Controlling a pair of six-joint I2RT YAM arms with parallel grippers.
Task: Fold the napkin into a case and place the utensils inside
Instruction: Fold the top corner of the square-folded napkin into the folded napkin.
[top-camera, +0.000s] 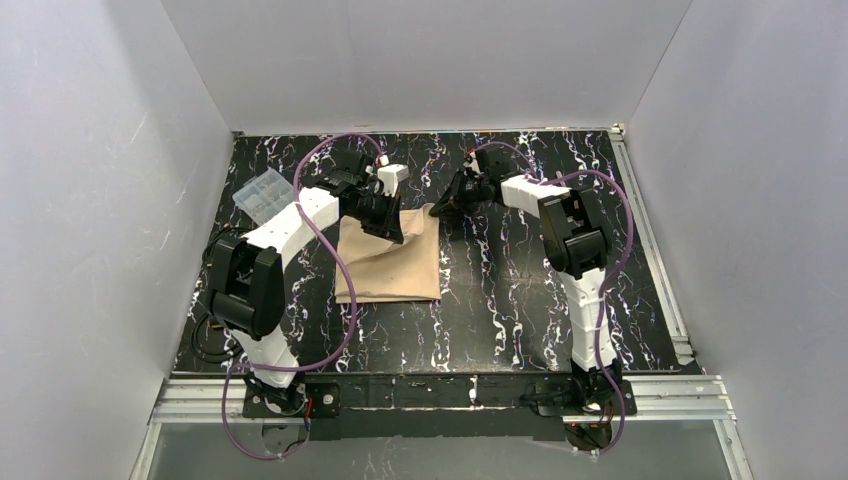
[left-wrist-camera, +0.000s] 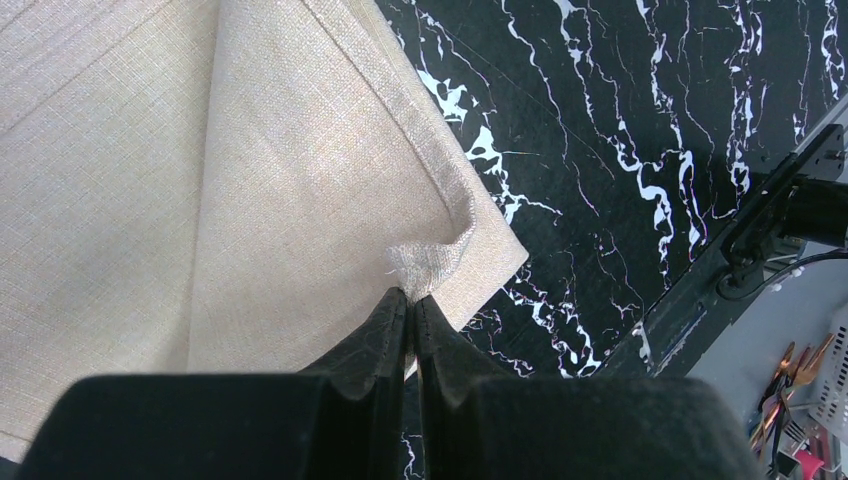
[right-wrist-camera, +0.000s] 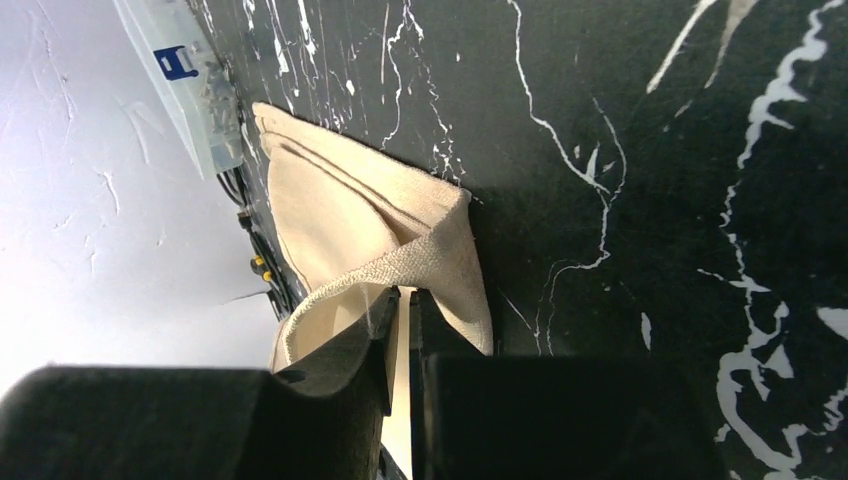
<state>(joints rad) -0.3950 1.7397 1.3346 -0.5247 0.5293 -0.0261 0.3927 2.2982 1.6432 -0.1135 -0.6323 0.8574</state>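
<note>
The napkin (top-camera: 388, 262) is lying on the desk (top-camera: 520, 300) a little left of the middle, closer to the far edge than the near one. It is showing more than one layer: the left wrist view shows a straight fold line across the cloth, and the right wrist view shows stacked edges. The folding therefore looks under way but unfinished, since the cloth is reading as a broad, squarish panel, not yet a narrow pouch.

The left gripper (top-camera: 394, 231) is working over the middle-right part of the cloth. Its jaws are clenched on a small puckered tuft near a corner, and its fingers (left-wrist-camera: 385, 325) are meeting with almost no gap. The right gripper (top-camera: 438, 208) is gripping the far right corner, pinching a raised fold of cloth clear of the desk.

What is left, judging from this, is the remaining folds and then loading the fork and spoon. Forks and spoons are showing up only off the desk, in the left wrist view, so nothing is sitting inside the cloth yet.

A clear plastic box (top-camera: 262, 192) is sitting near the far left corner of the desk, just beyond the left arm. Its contents are too small to tell.
</note>
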